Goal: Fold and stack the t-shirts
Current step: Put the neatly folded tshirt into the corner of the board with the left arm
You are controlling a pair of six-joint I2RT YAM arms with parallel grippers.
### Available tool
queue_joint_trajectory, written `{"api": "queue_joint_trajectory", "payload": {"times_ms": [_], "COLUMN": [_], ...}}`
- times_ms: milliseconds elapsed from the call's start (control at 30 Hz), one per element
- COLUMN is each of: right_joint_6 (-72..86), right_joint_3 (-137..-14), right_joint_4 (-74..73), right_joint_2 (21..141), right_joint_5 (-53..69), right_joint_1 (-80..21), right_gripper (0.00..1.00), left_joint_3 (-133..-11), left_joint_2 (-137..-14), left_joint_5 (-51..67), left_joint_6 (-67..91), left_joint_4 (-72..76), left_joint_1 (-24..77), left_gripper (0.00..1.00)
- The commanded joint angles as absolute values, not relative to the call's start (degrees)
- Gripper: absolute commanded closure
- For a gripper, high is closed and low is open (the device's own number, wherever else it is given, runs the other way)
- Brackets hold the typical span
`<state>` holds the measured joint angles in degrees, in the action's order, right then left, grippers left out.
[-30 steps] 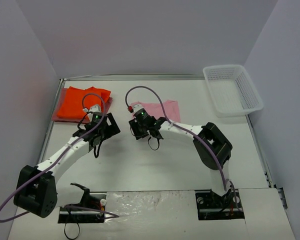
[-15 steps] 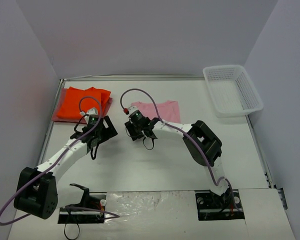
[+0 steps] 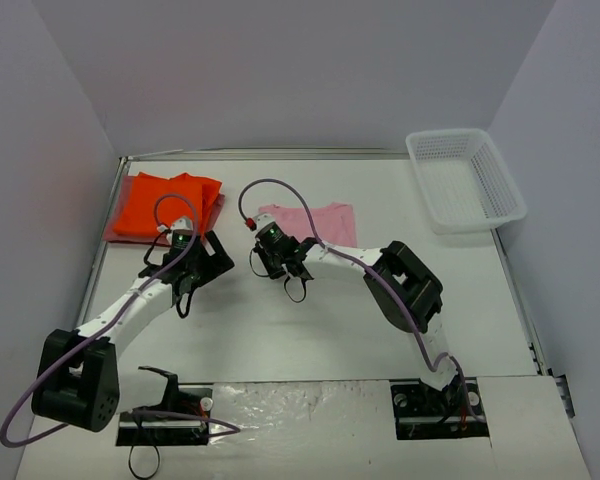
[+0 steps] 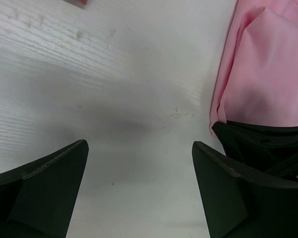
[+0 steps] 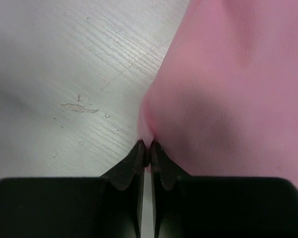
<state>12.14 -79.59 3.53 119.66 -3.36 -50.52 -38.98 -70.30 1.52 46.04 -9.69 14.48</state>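
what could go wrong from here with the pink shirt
1. The right tool is shut on just a thin fold at the pink t-shirt's edge; it may slip out when pulled.
2. The open left tool hangs over bare table close beside it, so the two could bump.

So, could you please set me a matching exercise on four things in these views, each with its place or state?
Things:
1. light pink t-shirt
2. orange t-shirt
3. white basket
4. left gripper

Places or states:
A. open above bare table
B. at the table's far right corner
C. edge pinched by the shut right gripper
D. at the table's far left corner

Pairs: 1-C, 2-D, 3-B, 4-A.
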Motion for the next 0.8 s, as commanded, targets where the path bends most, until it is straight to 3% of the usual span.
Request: {"api": "queue_joint_trajectory", "payload": {"times_ms": [0, 233, 767], "right_joint_6": [12.9, 12.9, 12.8], "right_joint_3": [-77.4, -76.1, -74.3], "right_joint_4": [0.3, 0.3, 0.3], "right_joint_2": [119.5, 117.1, 111.3], "right_joint_5": [-3.7, -3.4, -1.9], "right_joint_1": [-51.2, -51.2, -52.0], "right_gripper": [0.99, 1.0, 1.0], "left_joint_3": [-38.6, -37.0, -33.3], "left_joint_2": [-71.6, -74.5, -89.1], "left_joint_5": [5.3, 11.1, 18.9], "left_joint_6": [48.7, 55.0, 73.6], "left_joint_4": [-6.3, -1.1, 26.5], "left_joint_1": [14.2, 14.2, 14.8], "left_gripper": [0.15, 0.12, 0.1]}}
